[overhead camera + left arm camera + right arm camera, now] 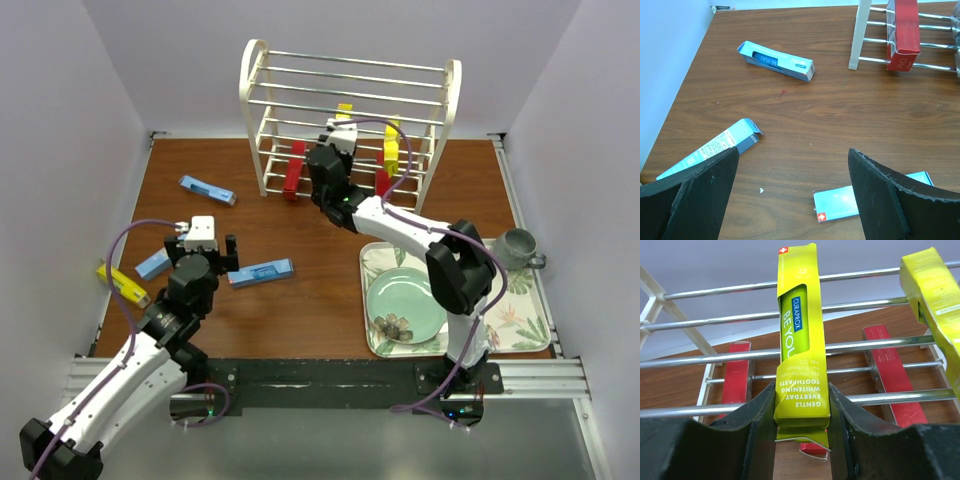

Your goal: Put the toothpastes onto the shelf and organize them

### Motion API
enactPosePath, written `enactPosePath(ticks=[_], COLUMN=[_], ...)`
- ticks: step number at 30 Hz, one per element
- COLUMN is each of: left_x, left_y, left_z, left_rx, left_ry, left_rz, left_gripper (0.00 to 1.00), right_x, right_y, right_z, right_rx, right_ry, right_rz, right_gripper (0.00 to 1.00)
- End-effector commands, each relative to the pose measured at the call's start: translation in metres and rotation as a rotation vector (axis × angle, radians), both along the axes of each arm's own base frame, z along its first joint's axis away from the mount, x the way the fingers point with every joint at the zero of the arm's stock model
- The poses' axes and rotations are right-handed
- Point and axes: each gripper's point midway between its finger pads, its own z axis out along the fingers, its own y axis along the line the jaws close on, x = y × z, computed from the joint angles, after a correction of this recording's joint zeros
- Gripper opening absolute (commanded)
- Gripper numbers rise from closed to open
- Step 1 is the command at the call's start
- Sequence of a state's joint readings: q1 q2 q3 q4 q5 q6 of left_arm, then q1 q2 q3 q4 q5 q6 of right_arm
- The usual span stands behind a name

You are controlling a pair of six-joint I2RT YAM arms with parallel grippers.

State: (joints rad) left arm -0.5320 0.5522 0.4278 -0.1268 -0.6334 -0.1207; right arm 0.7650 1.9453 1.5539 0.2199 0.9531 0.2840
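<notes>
Your right claw [802,412] grips a slim yellow toothpaste box [799,335] with a blue label panel, held lengthwise, front to back, over the rungs of the white wire shelf [715,357], where red boxes [892,372] lean. In front of the shelf, your left claw [792,185] gapes wide above light blue boxes [776,61] lying flat on the table [815,115].

On view are nine toothpastes, three light blue boxes [207,189] [152,264] [261,272], three yellow boxes [122,283] [343,111] [391,148] and three red boxes [737,377] [892,372] [815,448], plus one white wire shelf [350,84], one floral tray [520,325], one green plate [405,300], one grey mug [515,247] and two hands, the left hand [202,248] and the right hand [802,412].
</notes>
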Motion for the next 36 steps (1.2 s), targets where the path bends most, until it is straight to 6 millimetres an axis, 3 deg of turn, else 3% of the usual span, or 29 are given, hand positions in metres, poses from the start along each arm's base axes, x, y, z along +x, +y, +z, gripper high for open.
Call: enactPosePath(ticks=[1,5,9,15,17,30,36], left_x=[0.003,0.002,0.002,0.002,0.002,0.002,0.003], left_y=[-0.004,-0.005,-0.006,-0.007,-0.008,-0.009,-0.010], left_z=[0.012,0.012,0.013,0.012,0.012,0.010,0.011], left_rx=[-0.037,-0.038,-0.037,-0.034,-0.035,-0.032,-0.034], left_ry=[-0.057,-0.062,-0.064,-0.061,-0.061,-0.056,-0.057], left_rz=[-0.002,-0.008,-0.013,-0.022,-0.024,-0.030,-0.034], left_gripper=[0.95,0.95,0.95,0.95,0.95,0.95,0.94], right_x=[0.004,0.006,0.009,0.008,0.008,-0.004,-0.017], right_y=[-0.003,-0.004,-0.007,-0.008,-0.009,-0.008,-0.004], right_z=[0.029,0.019,0.012,0.007,0.009,0.029,0.042], right_rx=[0.063,0.048,0.052,0.048,0.049,0.093,0.133], right_ry=[-0.074,-0.059,-0.044,-0.033,-0.034,-0.020,0.004], right_rz=[-0.057,-0.070,-0.080,-0.079,-0.079,-0.022,0.065], right_gripper=[0.27,0.32,0.46,0.59,0.60,0.98,0.99])
